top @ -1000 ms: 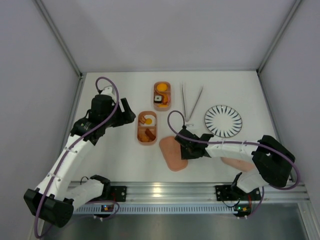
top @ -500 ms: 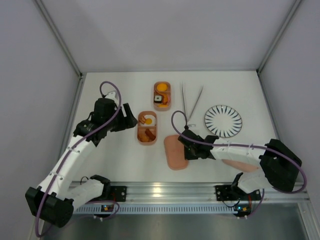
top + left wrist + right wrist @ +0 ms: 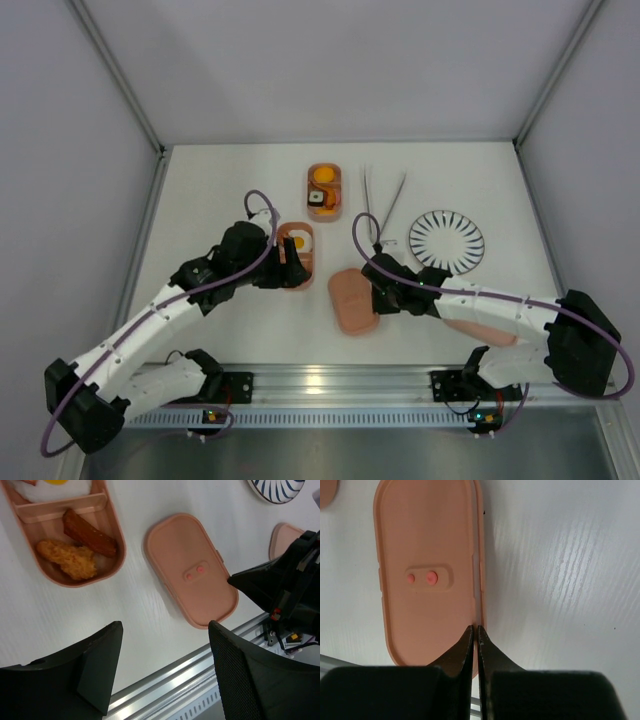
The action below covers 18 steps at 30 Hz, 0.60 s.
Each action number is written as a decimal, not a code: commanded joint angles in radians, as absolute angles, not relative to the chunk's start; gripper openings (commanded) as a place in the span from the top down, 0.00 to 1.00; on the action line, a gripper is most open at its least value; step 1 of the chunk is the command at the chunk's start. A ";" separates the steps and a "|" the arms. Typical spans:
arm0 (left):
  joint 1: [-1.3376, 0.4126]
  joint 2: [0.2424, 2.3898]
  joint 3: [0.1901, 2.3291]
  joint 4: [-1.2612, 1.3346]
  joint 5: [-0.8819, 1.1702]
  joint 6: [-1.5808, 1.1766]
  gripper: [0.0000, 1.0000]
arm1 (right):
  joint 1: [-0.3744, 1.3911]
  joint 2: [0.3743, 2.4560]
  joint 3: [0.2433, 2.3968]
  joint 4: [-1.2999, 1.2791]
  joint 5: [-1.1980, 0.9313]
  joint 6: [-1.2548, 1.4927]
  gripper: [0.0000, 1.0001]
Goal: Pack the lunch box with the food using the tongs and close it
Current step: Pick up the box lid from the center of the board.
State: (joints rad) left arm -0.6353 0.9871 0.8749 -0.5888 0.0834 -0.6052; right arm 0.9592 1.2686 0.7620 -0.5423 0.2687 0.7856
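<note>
Fingers (image 3: 465, 647) of my right gripper (image 3: 475, 628) were pressed together at the right long rim of the lid (image 3: 427, 575), which was held up off the table (image 3: 560, 580), right of the near tray (image 3: 47, 527). The rim was caught between them. Left gripper (image 3: 165, 670) fingers stood spread and empty above the bare table, near that tray.

Handling notes, as judged:
- Lid: thin, stiff, light plastic with a smooth top. It probably slides on the table sooner than it lifts.
- Hold point: only the narrow rim offers purchase. Take it midway along a long side so the lid hangs level.
- Tray: already carried a sausage strip (image 3: 90, 532) and a fried piece (image 3: 67, 560). It was likely light enough to shift if the lid were pressed on off-centre.
- Tongs (image 3: 372, 200) lay near the middle of the table, close to the right gripper.
</note>
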 commanded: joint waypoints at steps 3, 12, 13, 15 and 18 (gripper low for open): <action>-0.813 1.034 0.871 -0.499 -0.066 -0.644 0.26 | 0.956 1.242 0.810 -0.584 0.291 0.779 1.00; -1.078 1.127 0.923 -0.483 -0.241 -0.572 0.28 | 0.956 1.255 0.825 -0.604 0.291 0.782 1.00; -1.125 1.137 0.933 -0.485 -0.261 -0.557 0.28 | 0.956 1.255 0.827 -0.607 0.291 0.781 1.00; -1.170 1.172 0.945 -0.489 -0.311 -0.540 0.28 | 0.956 1.258 0.833 -0.612 0.293 0.779 1.00; -1.255 1.210 0.960 -0.491 -0.385 -0.514 0.29 | 0.957 1.261 0.838 -0.618 0.293 0.779 1.00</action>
State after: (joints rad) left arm -1.2030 1.1839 0.9142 -0.5297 -0.2623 -0.5602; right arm 0.9592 1.2697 0.7864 -0.6014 0.2722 0.7856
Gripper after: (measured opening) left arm 0.712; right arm 0.006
